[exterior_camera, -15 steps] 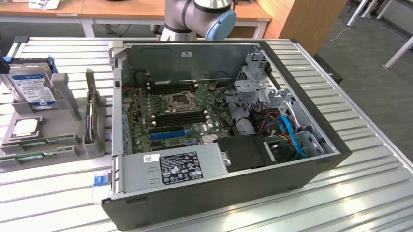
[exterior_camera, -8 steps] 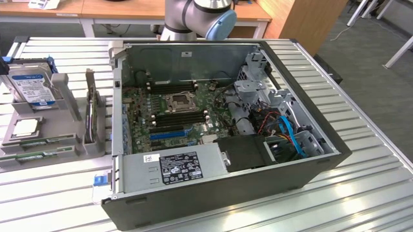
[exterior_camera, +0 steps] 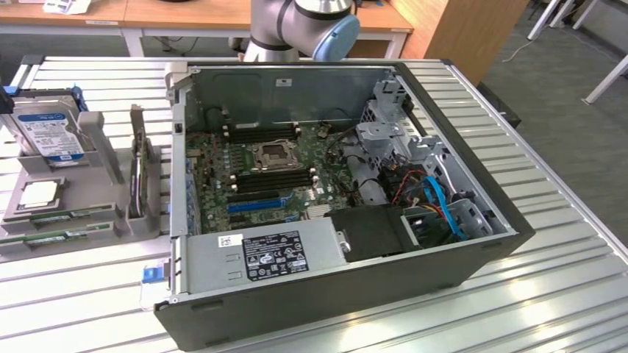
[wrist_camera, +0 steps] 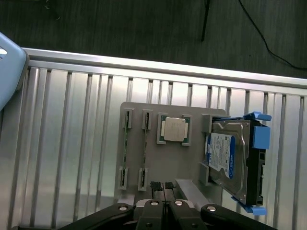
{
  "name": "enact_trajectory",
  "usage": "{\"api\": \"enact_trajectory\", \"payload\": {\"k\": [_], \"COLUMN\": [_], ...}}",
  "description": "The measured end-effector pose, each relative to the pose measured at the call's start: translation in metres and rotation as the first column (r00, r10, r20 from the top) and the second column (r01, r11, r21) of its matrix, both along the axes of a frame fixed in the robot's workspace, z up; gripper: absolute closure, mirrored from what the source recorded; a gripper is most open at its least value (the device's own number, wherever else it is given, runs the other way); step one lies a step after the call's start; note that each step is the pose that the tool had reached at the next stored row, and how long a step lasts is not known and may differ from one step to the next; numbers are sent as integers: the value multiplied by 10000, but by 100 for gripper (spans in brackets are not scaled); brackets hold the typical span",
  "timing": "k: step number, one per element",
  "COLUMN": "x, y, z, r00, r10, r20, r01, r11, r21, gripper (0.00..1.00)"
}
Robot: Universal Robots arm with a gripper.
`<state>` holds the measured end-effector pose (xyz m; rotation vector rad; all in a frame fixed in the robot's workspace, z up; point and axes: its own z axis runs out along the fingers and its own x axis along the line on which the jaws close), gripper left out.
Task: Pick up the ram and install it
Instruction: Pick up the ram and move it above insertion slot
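Ok so the ram (exterior_camera: 61,237) is a long, thin green circuit-board stick with dark chips. There look to be two of them, standing on edge in slots of the flat grey plastic parts holder (exterior_camera: 93,195) at the lower left of the exterior view. That's right next to the open black computer tower (exterior_camera: 294,309) in the middle of the frame. In the wrist view they're edge-on, just thin lines beside the square silver processor chip (wrist_camera: 173,129).

The black two-finger gripper (wrist_camera: 161,185) hangs over the holder with its fingers pressed together and nothing between them.

Handling-wise, my guess is very light and stiff but thin, so it won't like bending or twisting, and the bare board faces are probably a bit slick. I'd pinch across the two flat faces near the middle of the free long edge, going gentle on the chips and staying off the contact edge down in the slot.

The silver hard drive with the blue-white label (exterior_camera: 49,136) stands in the same holder, at the upper left.
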<state>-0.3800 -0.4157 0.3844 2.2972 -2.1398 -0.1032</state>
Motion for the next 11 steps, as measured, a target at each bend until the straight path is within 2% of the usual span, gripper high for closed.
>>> {"api": "enact_trajectory", "payload": {"k": [3, 4, 5, 6, 11], "x": [0, 0, 0, 0, 0], "y": [0, 0, 0, 0, 0], "z": [0, 0, 0, 0, 0], "r00": [10000, 10000, 10000, 10000, 10000], "r10": [0, 0, 0, 0, 0], "r20": [1, 0, 1, 0, 0], "r01": [0, 0, 0, 0, 0], "r11": [10000, 10000, 10000, 10000, 10000], "r21": [0, 0, 0, 0, 0], "gripper": [89, 84, 84, 76, 76]}}
